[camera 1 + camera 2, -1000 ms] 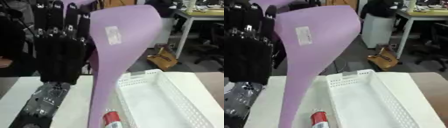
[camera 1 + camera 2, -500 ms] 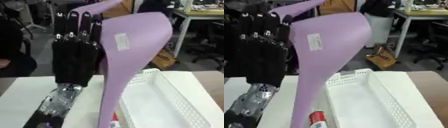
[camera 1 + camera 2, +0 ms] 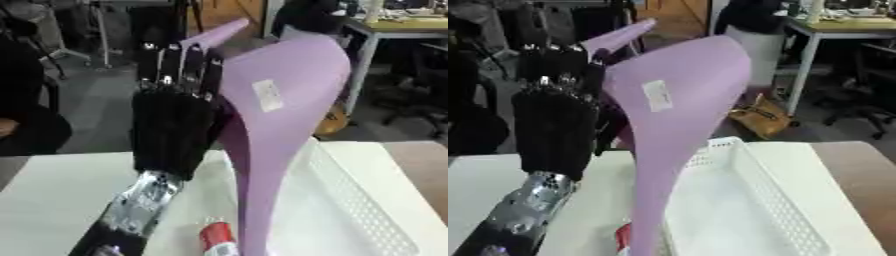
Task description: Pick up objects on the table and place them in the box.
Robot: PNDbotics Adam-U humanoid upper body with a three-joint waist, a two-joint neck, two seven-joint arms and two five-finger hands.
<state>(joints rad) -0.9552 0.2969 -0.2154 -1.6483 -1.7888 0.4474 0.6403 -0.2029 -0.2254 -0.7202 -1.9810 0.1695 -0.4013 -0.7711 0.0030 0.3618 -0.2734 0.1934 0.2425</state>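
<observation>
One purple scoop (image 3: 280, 130) upright, against left hand (image 3: 175, 125)

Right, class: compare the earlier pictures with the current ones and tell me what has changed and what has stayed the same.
The left hand has swung further right in view, carrying the purple dustpan with it, so the pan's wide end now hangs lower over the white basket. No grasp or release shows. Unchanged: fingers straight against the pan, basket in place, red-capped tube beside it.
</observation>
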